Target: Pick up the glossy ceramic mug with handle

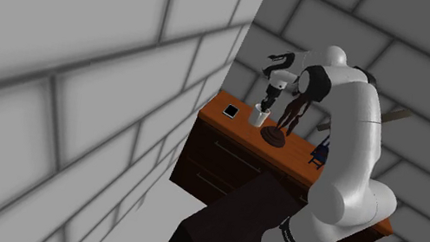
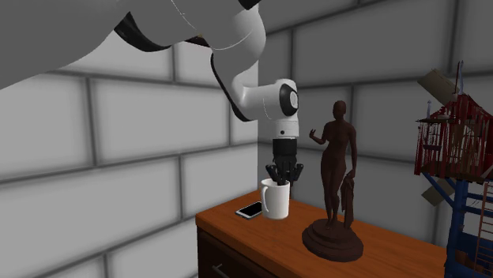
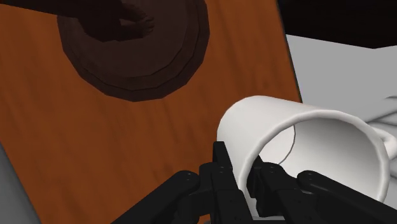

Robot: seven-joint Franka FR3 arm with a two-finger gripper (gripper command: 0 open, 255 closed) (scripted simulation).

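A plain white mug (image 2: 276,201) with a handle stands at the end of a wooden dresser top (image 2: 379,254), close to the brick wall. My black gripper (image 2: 282,180) comes straight down onto its rim. In the wrist view the gripper (image 3: 242,181) is shut on the mug (image 3: 318,146), one finger outside the wall and one inside the opening. The mug's handle juts out on the side away from the statue. In the shoulder view the mug (image 1: 261,115) hangs under the gripper (image 1: 266,104) at the dresser's far end. I cannot tell whether its base still touches the wood.
A dark brown figure statue (image 2: 338,189) on a round base (image 3: 133,51) stands close beside the mug. A phone (image 2: 250,210) lies flat by the mug near the wall. A red and blue windmill model (image 2: 458,158) stands further along the dresser (image 1: 236,145).
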